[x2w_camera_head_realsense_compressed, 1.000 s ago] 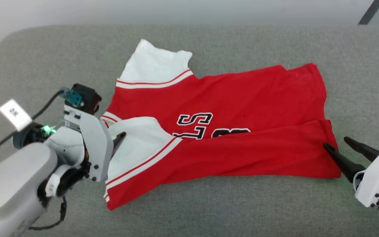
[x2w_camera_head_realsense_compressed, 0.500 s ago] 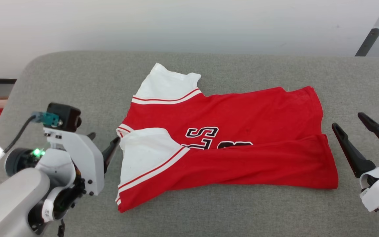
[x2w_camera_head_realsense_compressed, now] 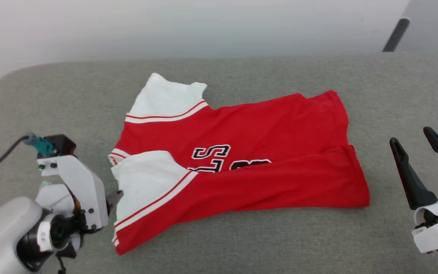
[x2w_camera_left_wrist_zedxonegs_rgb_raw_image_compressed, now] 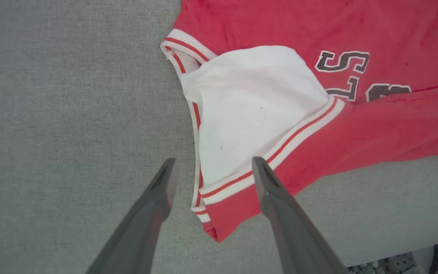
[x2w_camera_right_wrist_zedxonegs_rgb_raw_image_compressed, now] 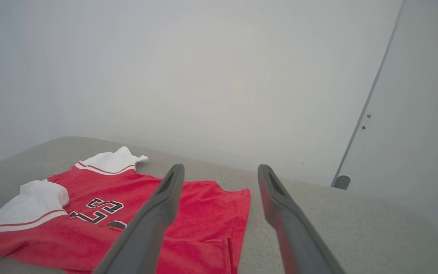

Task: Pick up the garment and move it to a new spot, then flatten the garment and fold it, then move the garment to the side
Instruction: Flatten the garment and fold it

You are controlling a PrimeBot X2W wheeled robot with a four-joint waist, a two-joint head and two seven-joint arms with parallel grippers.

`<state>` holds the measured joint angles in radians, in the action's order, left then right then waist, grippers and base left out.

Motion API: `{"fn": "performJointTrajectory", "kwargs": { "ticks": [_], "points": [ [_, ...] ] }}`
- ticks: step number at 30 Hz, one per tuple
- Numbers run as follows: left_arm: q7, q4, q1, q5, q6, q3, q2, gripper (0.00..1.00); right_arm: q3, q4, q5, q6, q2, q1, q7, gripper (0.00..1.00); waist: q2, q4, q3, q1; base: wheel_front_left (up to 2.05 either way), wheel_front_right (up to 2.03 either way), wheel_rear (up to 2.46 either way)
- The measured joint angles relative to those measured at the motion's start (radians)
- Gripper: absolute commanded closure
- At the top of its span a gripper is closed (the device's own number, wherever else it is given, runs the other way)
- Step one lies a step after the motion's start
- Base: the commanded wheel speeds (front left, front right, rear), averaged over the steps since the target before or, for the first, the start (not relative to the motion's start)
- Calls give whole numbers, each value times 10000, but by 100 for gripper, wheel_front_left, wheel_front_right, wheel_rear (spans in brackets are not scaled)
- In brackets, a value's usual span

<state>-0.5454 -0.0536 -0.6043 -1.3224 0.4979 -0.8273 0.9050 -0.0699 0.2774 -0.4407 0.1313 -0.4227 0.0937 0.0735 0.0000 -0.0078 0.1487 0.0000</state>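
Now that one fold is laid, the left pincer (x2w_camera_left_wrist_zedxonegs_rgb_raw_image_compressed: 211,165) has backed to the sleeve edge of the garment (x2w_camera_head_realsense_compressed: 242,152), the right pincer (x2w_camera_head_realsense_compressed: 411,137) well clear of its hem, both gaping, empty.

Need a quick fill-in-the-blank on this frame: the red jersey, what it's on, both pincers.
1. The garment lies on a ___ fabric surface.
2. The left pincer, open, points at the garment's ___ sleeve.
3. The right pincer stands ___, off to the side of the garment, touching nothing.
Missing words: grey; white; open.
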Motion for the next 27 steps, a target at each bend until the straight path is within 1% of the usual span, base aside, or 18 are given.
{"fn": "performJointTrajectory", "kwargs": {
  "ticks": [6,10,13,18,19,20,22,23,24,27],
  "points": [
    [-1099,529,-83,-604,441,-73,-33,0,372,138,77,0,493,-199,-46,0,0,-449,248,0,0,0,0],
    [-1814,953,-123,-834,777,-209,65,0,491,186,73,-2,702,-220,-104,0,0,-703,499,0,0,0,0],
    [-2127,1237,-124,-997,934,-263,81,0,589,217,38,-2,821,-214,-134,0,0,-867,705,0,0,0,0],
    [-2383,1720,-107,-1310,1057,-188,-13,0,656,224,-21,0,941,-194,-196,0,0,-1079,1024,0,0,0,0],
    [-2429,1824,-104,-1390,1103,-140,-42,5,658,226,-25,0,961,-184,-203,0,0,-1109,1077,0,0,0,0],
    [-2472,1908,-103,-1465,1137,-92,-58,16,658,224,-61,-2,982,-181,-203,0,0,-1135,1124,0,0,0,0],
    [-2552,2025,-88,-1622,1175,-33,-86,40,654,222,-102,0,1028,-152,-194,0,0,-1174,1206,0,0,0,0],
    [-2556,2046,-87,-1661,1179,-12,-105,56,654,222,-109,-2,1034,-130,-192,0,0,-1187,1238,-1,0,0,0],
    [-2566,2046,-88,-1684,1097,15,-136,100,660,222,-111,-2,1034,-120,-188,0,0,-1191,1265,0,0,0,0],
    [-2533,2104,-94,-1764,907,81,-201,100,694,215,-153,-2,1072,-110,-109,0,0,-1144,1295,0,0,0,0]
  ]
}}
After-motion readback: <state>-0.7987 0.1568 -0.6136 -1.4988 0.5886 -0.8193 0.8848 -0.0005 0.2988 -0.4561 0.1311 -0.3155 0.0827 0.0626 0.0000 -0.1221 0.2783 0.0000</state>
